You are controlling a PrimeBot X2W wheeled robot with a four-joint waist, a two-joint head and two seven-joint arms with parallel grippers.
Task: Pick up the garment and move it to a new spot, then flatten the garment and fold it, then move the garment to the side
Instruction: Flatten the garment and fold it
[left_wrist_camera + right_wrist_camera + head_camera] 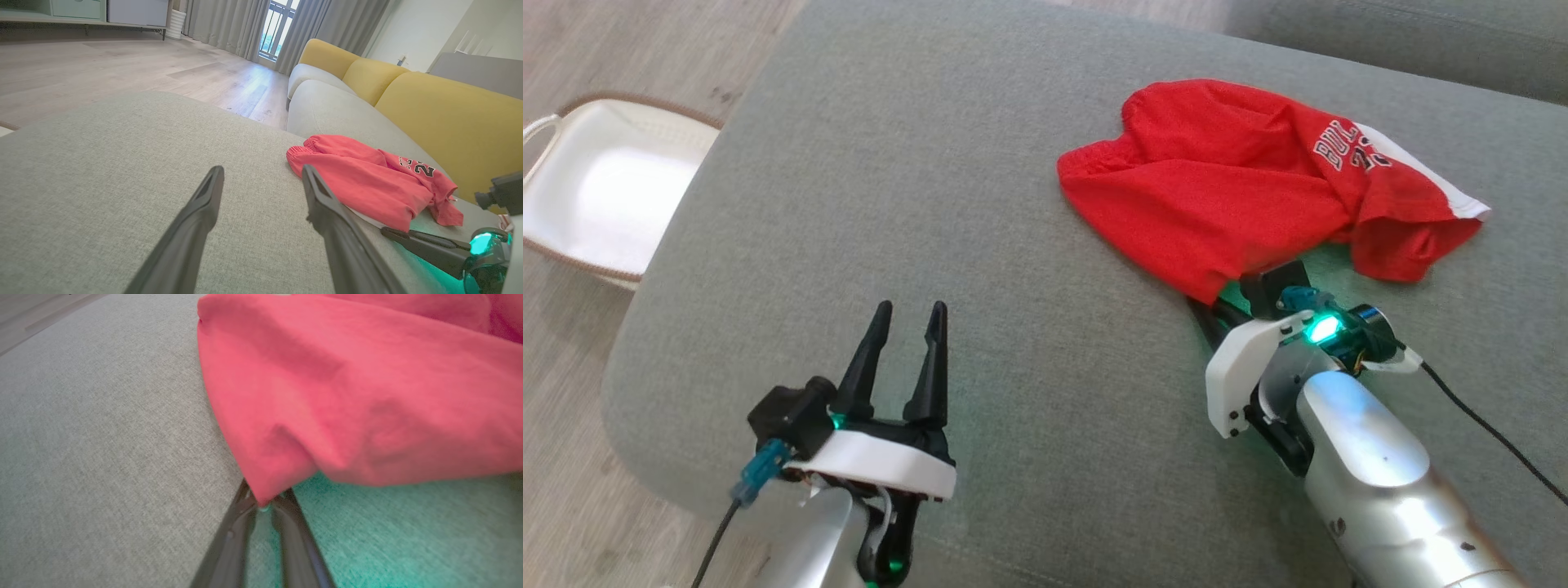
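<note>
My right hand (264, 500) has its two fingers drawn almost together on the near corner of the red garment (1225, 188), and I see the cloth pinched at the tips. My left hand (911, 314) stands wide open and empty over the grey sofa seat (931, 163), well apart from the garment. The garment lies crumpled on that seat, toward my right, with white trim and lettering at its far end. Yellow back cushions (449, 114) run beyond it. A white basket (605, 188) sits on the wooden floor (572, 490) to my left, and grey curtains (229, 24) hang by a window.
</note>
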